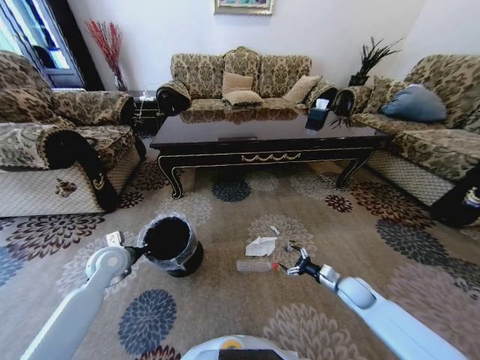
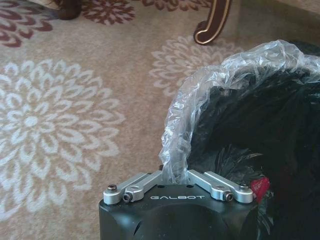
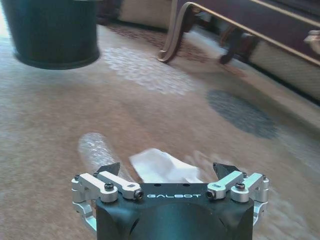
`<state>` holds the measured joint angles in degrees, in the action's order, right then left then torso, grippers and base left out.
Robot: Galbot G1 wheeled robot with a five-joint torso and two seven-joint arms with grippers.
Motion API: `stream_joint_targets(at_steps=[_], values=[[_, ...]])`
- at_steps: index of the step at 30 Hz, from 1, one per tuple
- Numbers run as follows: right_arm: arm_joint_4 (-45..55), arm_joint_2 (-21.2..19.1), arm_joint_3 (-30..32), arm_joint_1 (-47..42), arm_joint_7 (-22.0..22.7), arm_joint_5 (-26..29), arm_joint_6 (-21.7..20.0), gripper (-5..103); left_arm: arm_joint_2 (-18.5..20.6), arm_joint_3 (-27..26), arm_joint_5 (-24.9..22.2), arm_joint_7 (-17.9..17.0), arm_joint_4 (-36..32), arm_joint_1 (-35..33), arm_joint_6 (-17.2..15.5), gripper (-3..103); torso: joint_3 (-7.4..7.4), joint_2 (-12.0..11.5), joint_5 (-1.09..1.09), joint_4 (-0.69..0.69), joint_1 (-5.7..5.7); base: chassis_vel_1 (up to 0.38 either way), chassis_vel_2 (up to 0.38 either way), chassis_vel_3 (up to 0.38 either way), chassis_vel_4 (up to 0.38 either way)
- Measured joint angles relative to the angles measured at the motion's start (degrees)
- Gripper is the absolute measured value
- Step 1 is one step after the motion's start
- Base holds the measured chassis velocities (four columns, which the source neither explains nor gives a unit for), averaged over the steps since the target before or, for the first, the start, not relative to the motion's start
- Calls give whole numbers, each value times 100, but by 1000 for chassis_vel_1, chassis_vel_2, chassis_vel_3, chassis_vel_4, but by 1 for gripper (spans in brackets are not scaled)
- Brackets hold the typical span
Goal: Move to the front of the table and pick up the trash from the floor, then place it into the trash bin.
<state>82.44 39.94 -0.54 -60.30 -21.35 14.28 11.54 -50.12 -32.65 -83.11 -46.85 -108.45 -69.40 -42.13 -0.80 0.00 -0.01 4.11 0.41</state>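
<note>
The trash bin (image 1: pixel 171 244) stands on the carpet in front of the table (image 1: pixel 262 129). My left gripper (image 1: pixel 139 253) is shut on the bin's rim, and the left wrist view shows its jaws closed on the clear liner (image 2: pixel 200 105). The clear bottle (image 1: pixel 253 265) with a red cap lies on the floor to the right of the bin, and the crumpled white wrapper (image 1: pixel 261 245) lies just beyond it. My right gripper (image 1: pixel 289 260) hangs open low over the floor at the bottle's cap end. In the right wrist view the wrapper (image 3: pixel 162 167) sits between the open fingers (image 3: pixel 110 168), with the bottle (image 3: pixel 97 150) beside it.
Patterned sofas (image 1: pixel 52 142) (image 1: pixel 442 127) flank the table, with a third one (image 1: pixel 240 79) behind it. A dark tissue box (image 1: pixel 319 116) sits on the tabletop. A curved table leg (image 3: pixel 175 35) rises beyond the wrapper. Open carpet (image 1: pixel 360 240) lies to the right.
</note>
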Motion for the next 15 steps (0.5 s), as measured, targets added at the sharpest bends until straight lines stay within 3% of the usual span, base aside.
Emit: stream_joint_targets(at_steps=[2, 3, 5, 11, 15], values=[[-262, 51, -740, 543, -99, 154, 121, 100, 21, -52, -109, -70, -11, -6, 0, 0, 0, 0, -1, 1, 0, 0, 0, 0, 0], [-262, 51, -740, 543, -99, 154, 121, 100, 21, -52, -109, -70, -11, -6, 0, 0, 0, 0, -1, 1, 0, 0, 0, 0, 0], [-435, 112, -1327, 970, -241, 247, 167, 100, 49, -69, -165, -111, -33, -7, 1, 0, 0, 0, 2, 3, 0, 0, 0, 0, 0], [-664, 214, -2228, 1774, -485, 374, 239, 100, 70, -71, -206, -143, -36, -8, 1, 0, 0, 0, -2, 2, 0, 0, 0, 0, 0], [-1172, 495, -2802, 2303, -453, 394, 284, 100, 37, -53, -209, -162, -36, -25, 1, 0, 0, 0, -1, 0, 0, 0, 0, 0, 0]])
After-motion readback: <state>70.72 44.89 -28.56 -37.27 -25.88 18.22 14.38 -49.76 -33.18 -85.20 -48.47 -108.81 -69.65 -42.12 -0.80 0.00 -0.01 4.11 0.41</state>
